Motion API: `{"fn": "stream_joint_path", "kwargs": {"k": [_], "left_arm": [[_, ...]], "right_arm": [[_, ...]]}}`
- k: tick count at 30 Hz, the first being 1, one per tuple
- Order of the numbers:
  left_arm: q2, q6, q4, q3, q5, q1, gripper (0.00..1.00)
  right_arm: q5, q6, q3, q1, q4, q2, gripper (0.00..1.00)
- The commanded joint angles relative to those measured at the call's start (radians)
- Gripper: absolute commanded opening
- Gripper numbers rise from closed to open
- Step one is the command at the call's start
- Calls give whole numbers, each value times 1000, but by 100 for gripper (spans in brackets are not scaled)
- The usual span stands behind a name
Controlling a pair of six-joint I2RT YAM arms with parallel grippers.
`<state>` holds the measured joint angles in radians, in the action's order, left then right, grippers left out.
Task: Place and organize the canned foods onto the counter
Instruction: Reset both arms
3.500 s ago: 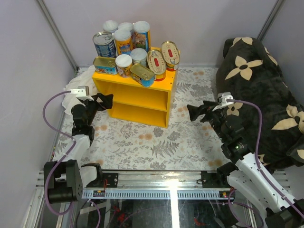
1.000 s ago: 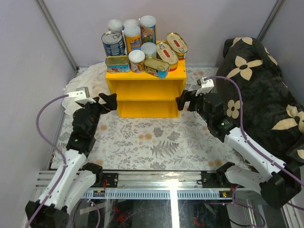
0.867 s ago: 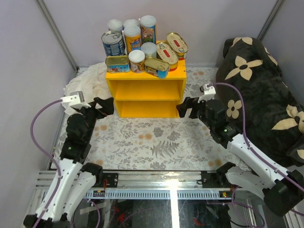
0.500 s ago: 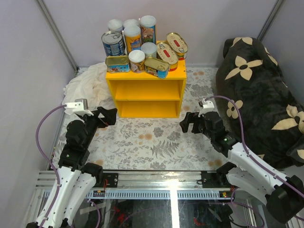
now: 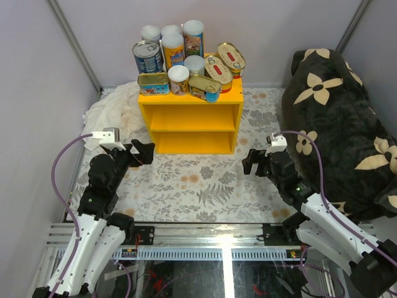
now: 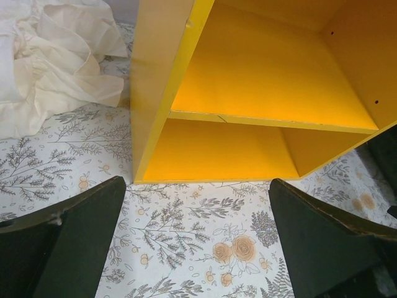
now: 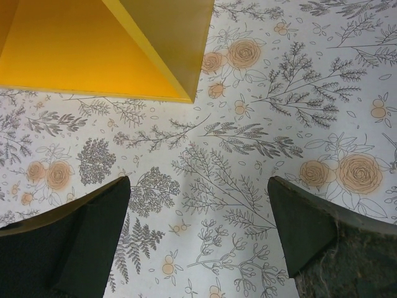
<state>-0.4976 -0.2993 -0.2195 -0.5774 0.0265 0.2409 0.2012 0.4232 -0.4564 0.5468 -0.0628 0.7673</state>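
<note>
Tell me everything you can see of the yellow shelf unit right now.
The shelf unit is a bright yellow box, seemingly painted wood, upright and square-on to the arms on the floral floor. Its two open shelves look bare. The cans crowd its flat top. A crumpled white cloth lies beside its left wall.

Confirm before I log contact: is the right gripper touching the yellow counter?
Apart. The right wrist view shows bare floral floor between the open right gripper and the counter; its nearest corner sits well clear of both fingertips.

Pale lilac walls enclose a floral-patterned floor.
</note>
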Motion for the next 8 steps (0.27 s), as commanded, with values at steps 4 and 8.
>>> {"fn": "stream_joint_path", "kwargs": {"k": [4,8], "left_arm": [[35,28,5,-29,2,3,100],[40,26,4,-27,4,1,100]], "right_arm": [[26,-24,-10,-4,42,-9,100],[-6,-30,8,-4,62,-13,99]]}}
